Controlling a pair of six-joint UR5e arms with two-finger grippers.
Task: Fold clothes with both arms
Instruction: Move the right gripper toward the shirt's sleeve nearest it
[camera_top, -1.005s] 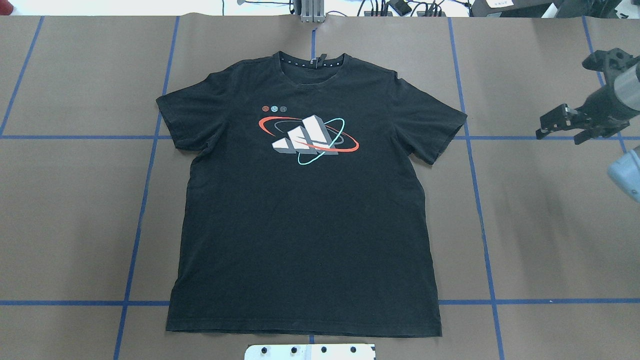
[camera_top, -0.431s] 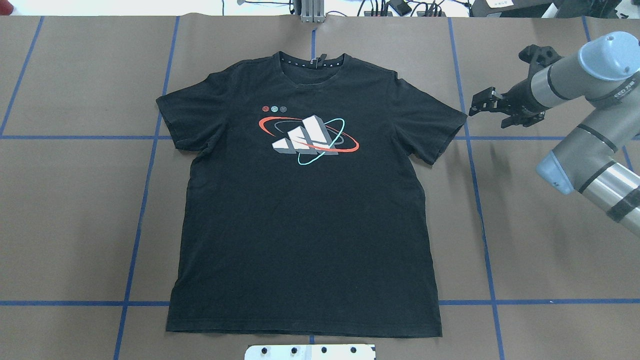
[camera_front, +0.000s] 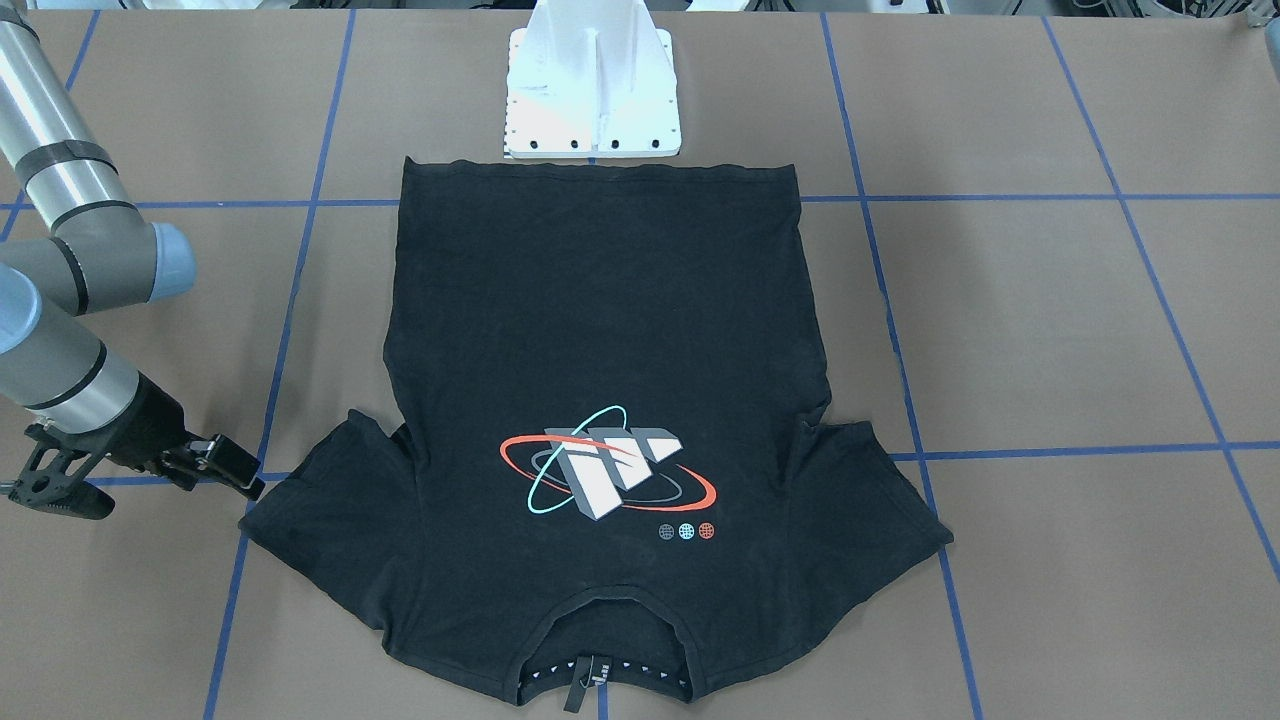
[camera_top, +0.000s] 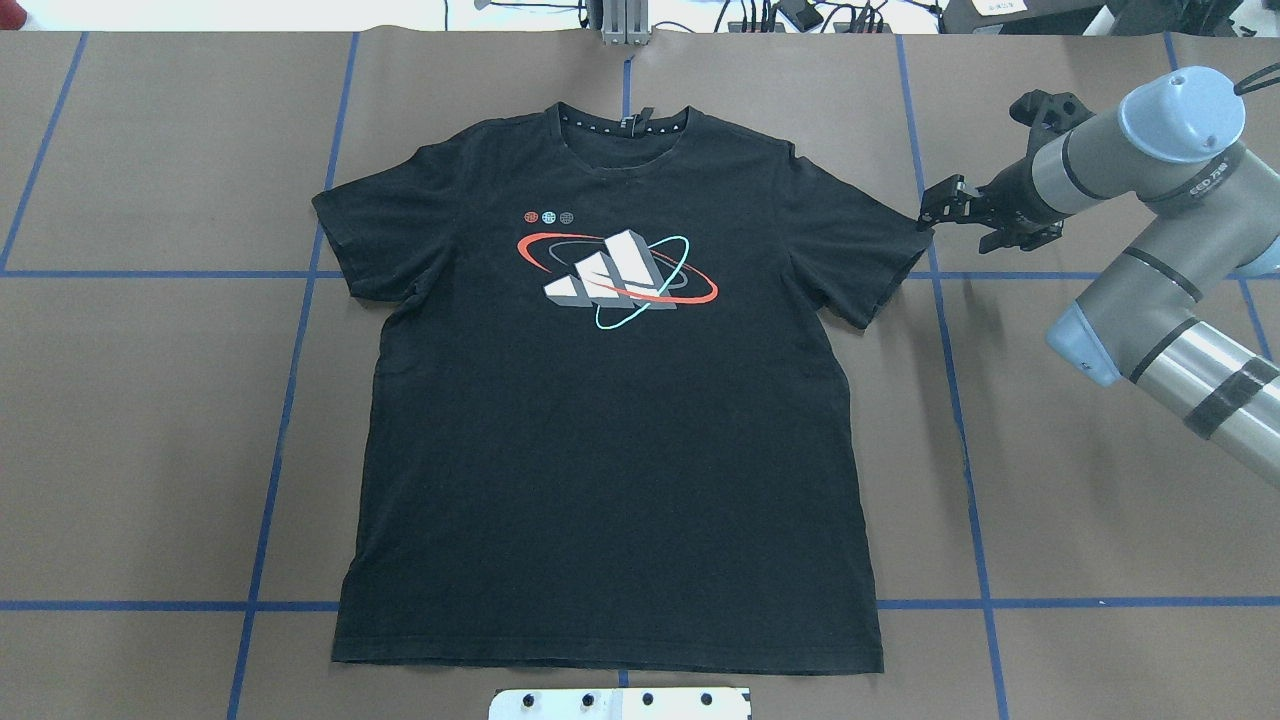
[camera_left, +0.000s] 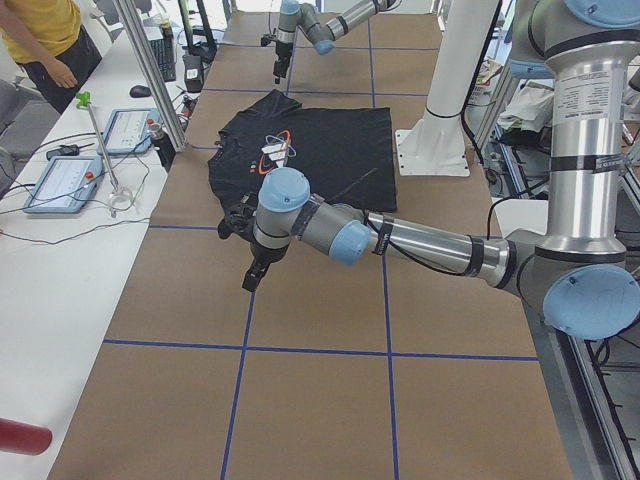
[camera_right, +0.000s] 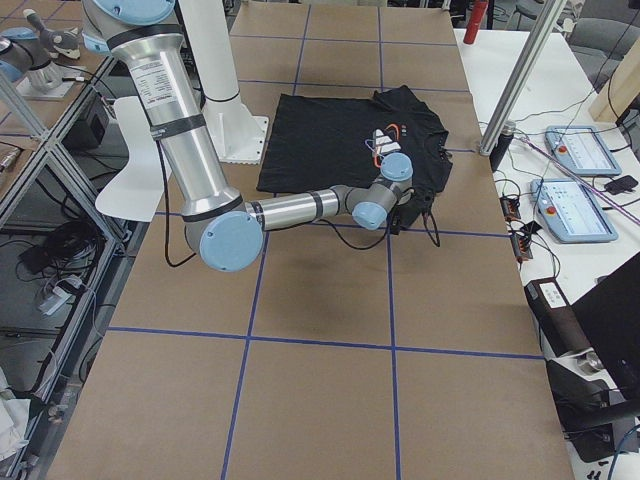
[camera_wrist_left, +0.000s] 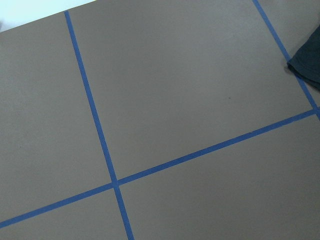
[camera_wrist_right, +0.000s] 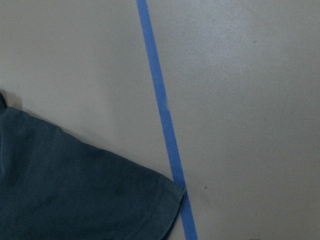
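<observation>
A black T-shirt (camera_top: 610, 450) lies flat and face up on the brown table, collar at the far edge, with its red, teal and white graphic (camera_top: 617, 278) on the chest. My right gripper (camera_top: 955, 222) hovers just beyond the tip of the shirt's right sleeve (camera_top: 880, 260) with its fingers apart and nothing between them. In the front view the right gripper (camera_front: 225, 475) sits beside that sleeve tip (camera_front: 270, 520). The right wrist view shows only the sleeve corner (camera_wrist_right: 65, 185) against a blue tape line. My left gripper (camera_left: 252, 275) shows only in the left side view, near the other sleeve; I cannot tell whether it is open or closed.
The white mounting base (camera_front: 590, 90) stands at the shirt's hem. Blue tape lines (camera_top: 290, 400) grid the brown table. A side bench with tablets (camera_left: 60, 180) and a metal post (camera_left: 150, 70) runs along the far edge, where a person (camera_left: 40, 30) stands.
My right arm has swung in from the right edge, carrying its gripper left until it is beside the sleeve tip. The shirt has not moved.
</observation>
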